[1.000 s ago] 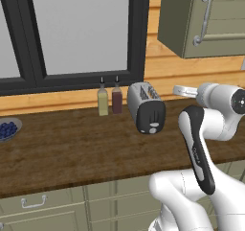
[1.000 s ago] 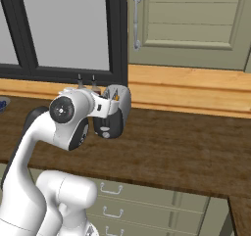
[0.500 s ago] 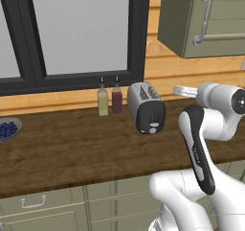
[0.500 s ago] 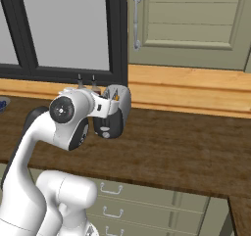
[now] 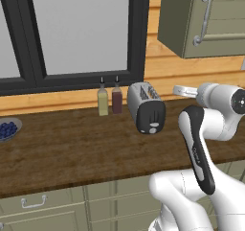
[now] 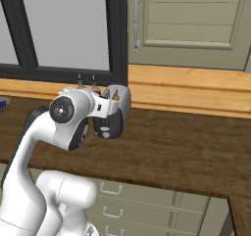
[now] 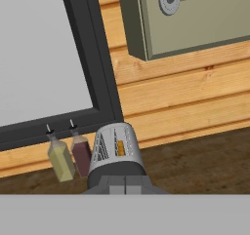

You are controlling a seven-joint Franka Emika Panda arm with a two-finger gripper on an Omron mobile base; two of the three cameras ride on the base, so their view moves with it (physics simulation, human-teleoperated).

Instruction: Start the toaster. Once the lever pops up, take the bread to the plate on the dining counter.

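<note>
silver toaster (image 5: pixel 146 107) on wood counter (image 5: pixel 72 148) beside two bottles (image 5: pixel 109 99), orange-brown bread (image 7: pixel 120 147) edge barely visible in one slot; lever (image 5: pixel 152 130) low on black end panel; gripper (image 7: pixel 126 184) clenched empty, tips partly cut off

The toaster (image 5: pixel 146 108) stands on the counter (image 5: pixel 72 153) below the window (image 5: pixel 76 33). Two bottles (image 5: pixel 109 100) stand just beside it at nine o'clock. A bowl of berries (image 5: pixel 7 129) sits well apart, farther toward nine o'clock.
</note>
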